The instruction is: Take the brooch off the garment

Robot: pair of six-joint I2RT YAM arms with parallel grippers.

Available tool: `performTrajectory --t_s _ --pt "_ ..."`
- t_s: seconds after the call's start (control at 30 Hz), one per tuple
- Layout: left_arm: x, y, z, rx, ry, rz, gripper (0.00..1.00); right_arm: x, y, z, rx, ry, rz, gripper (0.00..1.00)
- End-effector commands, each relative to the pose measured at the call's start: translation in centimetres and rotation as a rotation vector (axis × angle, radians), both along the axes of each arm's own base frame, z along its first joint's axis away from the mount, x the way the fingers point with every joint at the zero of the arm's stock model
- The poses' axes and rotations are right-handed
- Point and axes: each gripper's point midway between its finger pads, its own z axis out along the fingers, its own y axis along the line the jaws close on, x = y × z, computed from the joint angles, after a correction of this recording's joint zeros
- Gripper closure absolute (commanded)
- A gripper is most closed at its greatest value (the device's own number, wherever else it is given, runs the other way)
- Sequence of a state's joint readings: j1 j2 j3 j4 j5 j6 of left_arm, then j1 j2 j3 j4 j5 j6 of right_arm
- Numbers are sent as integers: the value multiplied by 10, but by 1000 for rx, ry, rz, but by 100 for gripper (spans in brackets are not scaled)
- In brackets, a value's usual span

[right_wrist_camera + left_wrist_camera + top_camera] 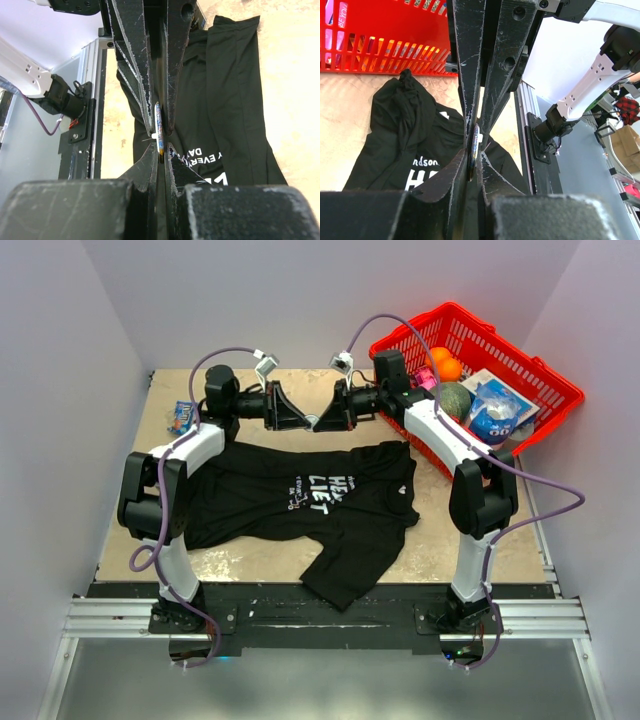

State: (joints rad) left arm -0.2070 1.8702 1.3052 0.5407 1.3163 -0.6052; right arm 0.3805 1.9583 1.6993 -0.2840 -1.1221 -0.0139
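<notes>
Brooch (159, 125): thin pale disc seen edge-on, off the shirt, pinched in mid-air between two sets of fingertips over the far part of the table (260, 558).
Left gripper (302, 420): clenched on the brooch, fingers pointing toward the right arm.
Right gripper (328, 418): also clamped on the brooch, meeting the left gripper tip to tip.
Garment (300, 495): black T-shirt with white chest lettering, spread on the table, nearer the arm bases than the grippers.
Basket (520, 348): red plastic, far right, holding fruit and packets, apart from both grippers.
</notes>
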Motion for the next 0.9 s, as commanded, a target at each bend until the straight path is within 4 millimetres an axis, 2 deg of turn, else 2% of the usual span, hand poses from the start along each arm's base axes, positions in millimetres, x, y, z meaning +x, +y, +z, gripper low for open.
performTrajectory --t_s 0.0,0.17,0.27,0.37,0.57,0.67,0.7,0.87 --pt "0 5 21 -13 -85 -26 86 0 2 14 21 -48 1 97" --pt "0 7 22 -14 -76 -23 85 1 1 13 20 -44 -2 97" --pt "-1 8 24 -22 -77 -19 75 0 1 13 19 -46 -2 97" --pt "-1 8 25 -24 -80 -19 75 0 1 13 19 -46 -3 97" --pt "1 10 24 -25 -83 -10 83 1 1 12 19 -48 -5 97" --pt "1 10 23 -25 -84 -10 92 0 1 12 20 -19 -11 97" --pt "1 10 24 -25 -87 -10 99 0 1 12 19 -19 -13 97" --pt "1 11 22 -24 -84 0 100 -1 1 11 19 -11 -17 98"
